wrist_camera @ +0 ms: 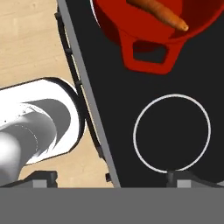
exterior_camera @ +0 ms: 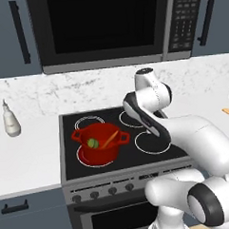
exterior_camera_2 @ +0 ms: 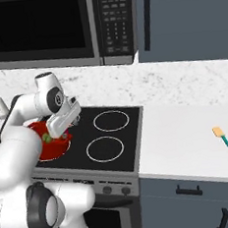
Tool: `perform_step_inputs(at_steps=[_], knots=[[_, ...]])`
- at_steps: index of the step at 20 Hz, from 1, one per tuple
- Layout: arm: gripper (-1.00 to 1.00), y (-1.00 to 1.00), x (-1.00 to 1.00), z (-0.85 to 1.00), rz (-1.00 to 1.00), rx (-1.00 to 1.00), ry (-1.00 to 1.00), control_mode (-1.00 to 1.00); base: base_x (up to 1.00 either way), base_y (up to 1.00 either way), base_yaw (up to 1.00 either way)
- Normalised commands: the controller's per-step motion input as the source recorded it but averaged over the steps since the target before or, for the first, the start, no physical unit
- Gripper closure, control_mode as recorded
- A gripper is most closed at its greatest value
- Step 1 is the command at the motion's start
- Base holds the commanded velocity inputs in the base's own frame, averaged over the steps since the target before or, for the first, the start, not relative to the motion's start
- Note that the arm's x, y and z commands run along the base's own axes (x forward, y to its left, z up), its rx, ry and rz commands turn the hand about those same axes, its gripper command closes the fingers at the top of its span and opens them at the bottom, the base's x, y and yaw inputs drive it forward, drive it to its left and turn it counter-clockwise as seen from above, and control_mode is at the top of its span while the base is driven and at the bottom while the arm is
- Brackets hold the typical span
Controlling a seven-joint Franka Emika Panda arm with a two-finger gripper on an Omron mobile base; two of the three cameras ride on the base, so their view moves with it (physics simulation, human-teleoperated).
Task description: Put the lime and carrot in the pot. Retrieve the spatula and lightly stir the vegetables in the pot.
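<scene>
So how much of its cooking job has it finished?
The lime and carrot already lie in the red pot. Nothing is in hand. Left: fetching the spatula from the counter right of the stove, then stirring.

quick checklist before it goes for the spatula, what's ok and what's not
1. Lime inside the pot: ok.
2. Carrot inside the pot, leaning on the wall: ok.
3. Pot sits on the front left ring: ok.
4. Tool empty, tips wide apart above the stove: ok.
5. Spatula lies free on the counter right of the stove: ok.
6. Spatula within reach without driving the base: cannot tell.
</scene>
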Motion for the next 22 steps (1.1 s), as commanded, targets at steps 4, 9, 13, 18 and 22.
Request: perform_step_inputs(at_steps=[4,9,13,18,22], knots=[[-1.0,0.0,0.0,0.0,0.0,0.0,0.0,1.0,-0.08,-0.95,0.0],[-1.0,0.0,0.0,0.0,0.0,0.0,0.0,1.0,-0.06,-0.91,0.0],[-1.0,0.0,0.0,0.0,0.0,0.0,0.0,1.0,-0.2,-0.81,0.0],[-1.0,-0.43,-0.01,-0.09,-0.13,0.04,0.0,-1.0,-0.05,-0.23,-0.01],[-1.0,-1.0,0.11,-0.31,-0.46,0.05,0.07,-1.0,0.0,0.0,0.0]])
